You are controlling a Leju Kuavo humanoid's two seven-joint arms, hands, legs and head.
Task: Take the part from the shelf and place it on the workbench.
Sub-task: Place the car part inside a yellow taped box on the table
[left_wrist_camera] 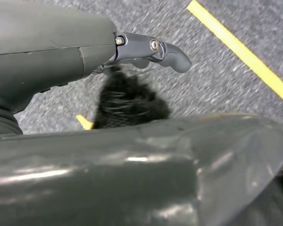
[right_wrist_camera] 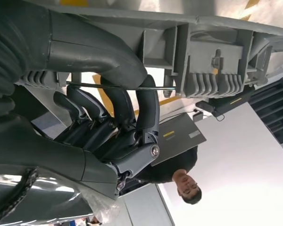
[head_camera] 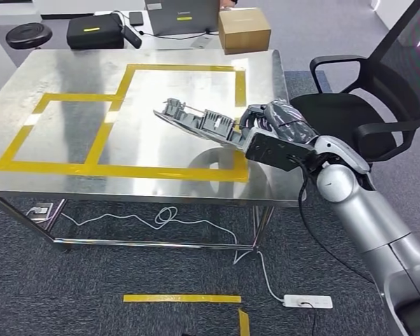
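Over the steel counter (head_camera: 65, 77), right hand (head_camera: 269, 129) holds the grey plastic part (head_camera: 197, 120) by its near end. Part sticks out leftward from the hand, tilted, far end higher, above the larger yellow-taped rectangle (head_camera: 181, 68). Can't tell from the head view whether it touches the surface; its reflection sits just below it. Right wrist view: fingers (right_wrist_camera: 147, 108) curled up under the part's ribbed underside (right_wrist_camera: 204, 52), thumb across it, firm grip.

Left hand (left_wrist_camera: 147, 49) hangs over grey carpet, nothing in it; one finger visible, extended. How far the rest is spread, can't tell.

Smaller taped rectangle (head_camera: 60, 133) lies left of the big one. Cardboard box (head_camera: 243, 29), laptop (head_camera: 183, 15) and a black case (head_camera: 94, 31) sit at the far edge. Black office chair (head_camera: 376, 91) stands right of the counter. White power strip (head_camera: 308, 302) and cable on the floor below, plus a yellow tape strip (head_camera: 181, 298).
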